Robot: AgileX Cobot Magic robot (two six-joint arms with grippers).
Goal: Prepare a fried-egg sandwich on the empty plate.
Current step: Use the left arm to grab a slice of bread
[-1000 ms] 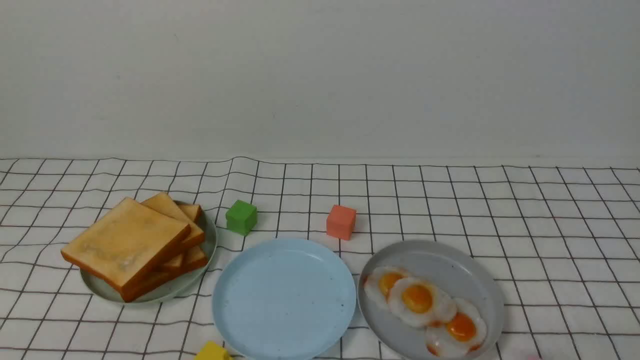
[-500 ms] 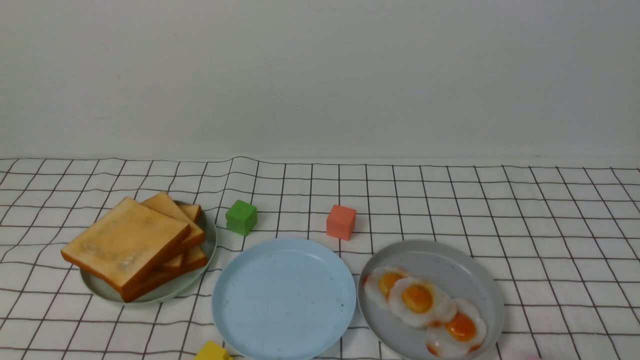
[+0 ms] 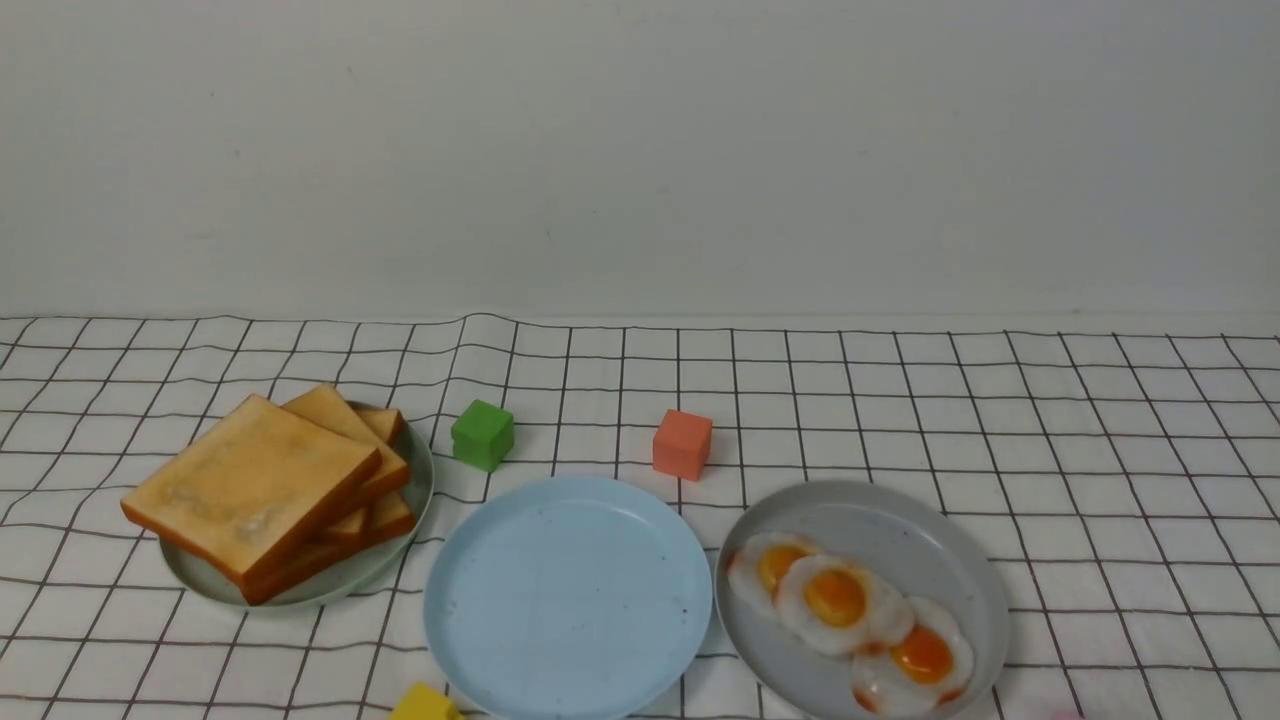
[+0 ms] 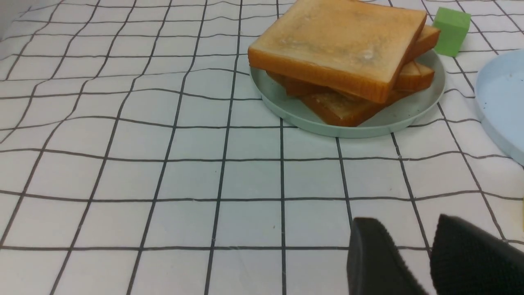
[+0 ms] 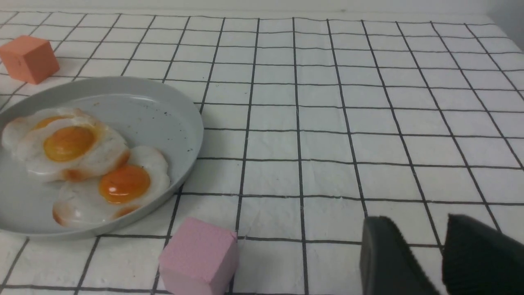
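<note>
— What does my left side show?
— Your left end effector (image 4: 405, 223) hangs over the checked cloth (image 3: 1100, 450) of the table, toward the near edge on the left. Its two dark fingers (image 4: 376, 254) stand a narrow gap apart and hold nothing. Beyond it, well apart, the pale green plate (image 4: 274, 102) carries a fanned stack of toast slices (image 3: 255, 485), the top slice overhanging the rim toward the table's left edge. A green cube (image 3: 482, 434) stands just beside that plate, on its far right side.

— And the plate I'm to fill?
— The pale blue plate (image 3: 567, 600) lies bare at the middle of the table's near edge, between the toast plate and the grey plate (image 3: 890, 520). It sits rim to rim with the grey one; whether they touch cannot be told. A yellow cube (image 3: 425, 703) sits at the near edge just beside it, and an orange cube (image 3: 683, 443) stands just behind it.

— The eggs?
— Three fried eggs (image 3: 835, 598) overlap in a row on the grey plate, right of centre by the near edge. No sandwich is built yet. A pink cube (image 5: 199, 256) stands just beside that plate's near rim. Your right end effector (image 5: 417, 221) hovers over the cloth to the plate's right, its fingers (image 5: 389, 258) slightly parted and gripping nothing.
</note>
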